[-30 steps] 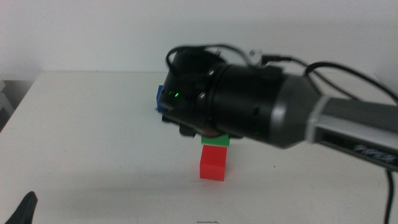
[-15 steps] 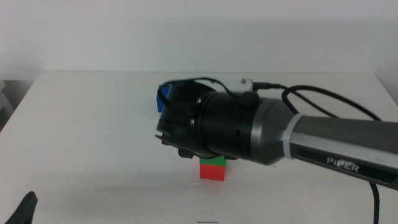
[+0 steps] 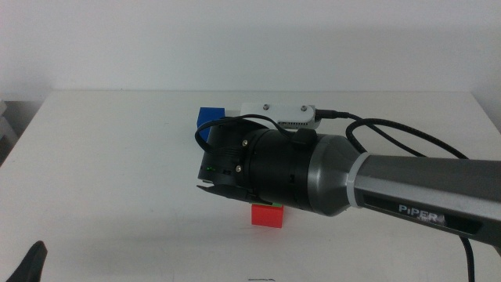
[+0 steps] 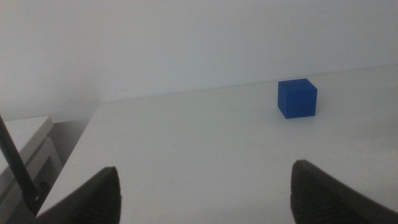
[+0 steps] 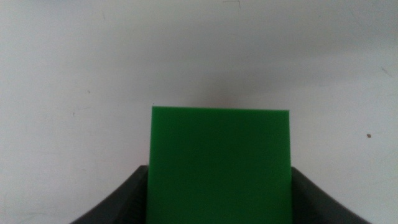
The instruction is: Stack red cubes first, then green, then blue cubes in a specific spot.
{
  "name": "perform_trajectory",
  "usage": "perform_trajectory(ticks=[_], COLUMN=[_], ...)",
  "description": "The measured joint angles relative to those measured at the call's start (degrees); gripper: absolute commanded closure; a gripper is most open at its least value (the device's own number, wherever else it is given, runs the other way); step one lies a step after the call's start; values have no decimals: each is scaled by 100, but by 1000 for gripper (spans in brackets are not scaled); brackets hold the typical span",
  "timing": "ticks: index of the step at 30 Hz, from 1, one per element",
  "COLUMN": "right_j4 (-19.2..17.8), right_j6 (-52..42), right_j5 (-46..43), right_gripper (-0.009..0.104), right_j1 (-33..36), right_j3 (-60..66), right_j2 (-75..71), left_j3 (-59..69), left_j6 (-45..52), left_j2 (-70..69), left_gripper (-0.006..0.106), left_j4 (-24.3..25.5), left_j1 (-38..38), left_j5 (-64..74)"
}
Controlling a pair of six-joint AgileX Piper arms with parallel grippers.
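Observation:
The red cube [image 3: 267,216] stands on the white table [image 3: 117,172], near the front. Directly above it, only a sliver of the green cube [image 3: 270,205] peeks out from under the right arm's bulky wrist [image 3: 274,172]. In the right wrist view the green cube [image 5: 219,165] fills the gap of my right gripper [image 5: 219,186], whose jaws press both of its sides. The blue cube [image 3: 208,117] rests further back on the table, also seen as blue cube [image 4: 296,98] in the left wrist view. My left gripper [image 4: 205,193] waits open at the front left corner.
The right arm's grey link [image 3: 423,196] and its cable [image 3: 407,133] stretch across the right half of the table. The left gripper's tip [image 3: 31,262] shows at the lower left edge. A table edge and a white unit [image 4: 25,143] lie beyond it.
The right arm has come down with the green cube, from just above the red cube to its top. More of the blue cube now shows behind the wrist. The left arm is still.

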Motion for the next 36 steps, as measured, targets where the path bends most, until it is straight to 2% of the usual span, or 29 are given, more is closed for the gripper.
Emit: perform_trajectory(ticks=[36], right_j4=[-190], right_j6=[200], right_j5=[-51], right_gripper=[96], right_j1=[0], right_j3=[133], right_j2=[140], left_j3=[0], left_j6=[0], left_j2=[0], left_gripper=[7], left_j4=[0], left_j1=[0], left_j5=[0])
